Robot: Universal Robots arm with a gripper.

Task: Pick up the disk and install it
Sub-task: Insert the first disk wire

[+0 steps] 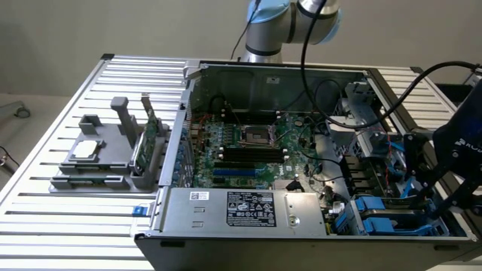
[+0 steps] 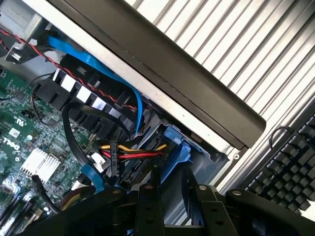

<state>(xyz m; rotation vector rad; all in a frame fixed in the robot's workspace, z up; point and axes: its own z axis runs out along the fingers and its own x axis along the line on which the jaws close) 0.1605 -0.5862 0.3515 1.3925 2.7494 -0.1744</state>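
hidden first: the disk [image 2: 176, 147] shows mostly as its blue plastic carrier frame, w/ a strip of dull grey metal beside it. its label side is out of sight and its near end is cut off behind the gripper [image 2: 170, 179]. in the exterior view the gripper [image 1: 432, 197] is a dark mass over the case corner on the exterior view's right, close to the camera. the blue pieces under it are too tangled to sort.

the pincer isn't clamped on the disk: two black fingers [image 2: 149, 201] sit at the blue frame, partway closed, holding nothing. the disk sits in the drive bay, just inside the case's dark side wall [image 2: 187, 83].

room is tight. red/yellow/black power wires [image 2: 133, 153] and a black connector lie just beside the frame, a blue flat cable [image 2: 98, 66] runs along the wall toward it, and the wall hems the other side. beyond the wall are the slatted table [image 2: 236, 44] and a keyboard [image 2: 288, 167]. the motherboard [image 1: 249, 141] and psu [image 1: 249, 209] are well apart from the gripper.
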